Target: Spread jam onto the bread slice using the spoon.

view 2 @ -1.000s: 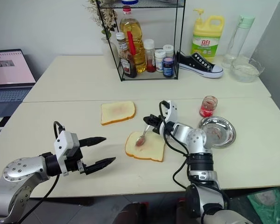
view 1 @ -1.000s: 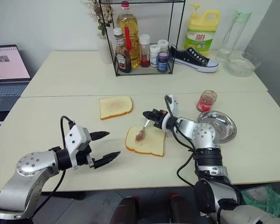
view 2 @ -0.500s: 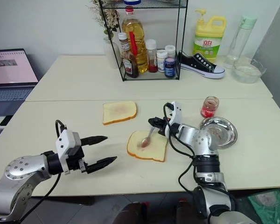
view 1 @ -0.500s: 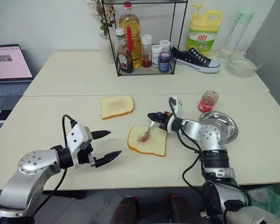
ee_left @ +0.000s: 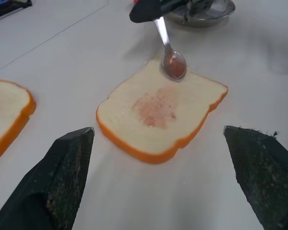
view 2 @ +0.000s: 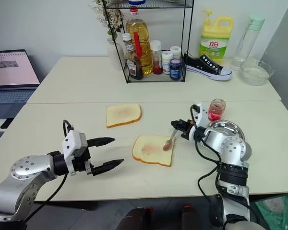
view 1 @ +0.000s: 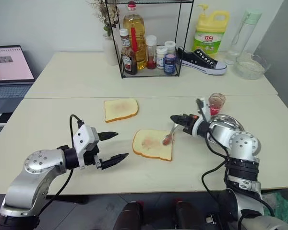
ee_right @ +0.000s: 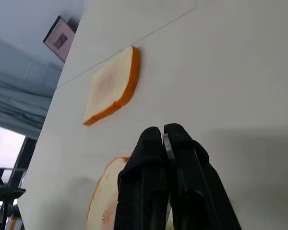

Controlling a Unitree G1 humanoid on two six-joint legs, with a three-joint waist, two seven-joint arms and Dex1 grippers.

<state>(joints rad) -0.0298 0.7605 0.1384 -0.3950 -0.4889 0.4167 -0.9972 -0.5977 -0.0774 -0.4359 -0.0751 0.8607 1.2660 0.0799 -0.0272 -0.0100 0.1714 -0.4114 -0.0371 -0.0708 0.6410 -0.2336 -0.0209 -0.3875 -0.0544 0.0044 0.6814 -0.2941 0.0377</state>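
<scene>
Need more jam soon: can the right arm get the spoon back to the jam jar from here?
Probably yes. The right claw, shut on the spoon, sits near the jam jar; only the steel dish lies beside that path.

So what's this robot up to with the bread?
It is spreading jam on toast bread. The right gripper is shut on a small spoon, whose reddened bowl sits at the right edge of the bread slice, which already carries a faint red smear. The left gripper hovers open beside the slice. The jam jar stands behind a steel dish.
</scene>
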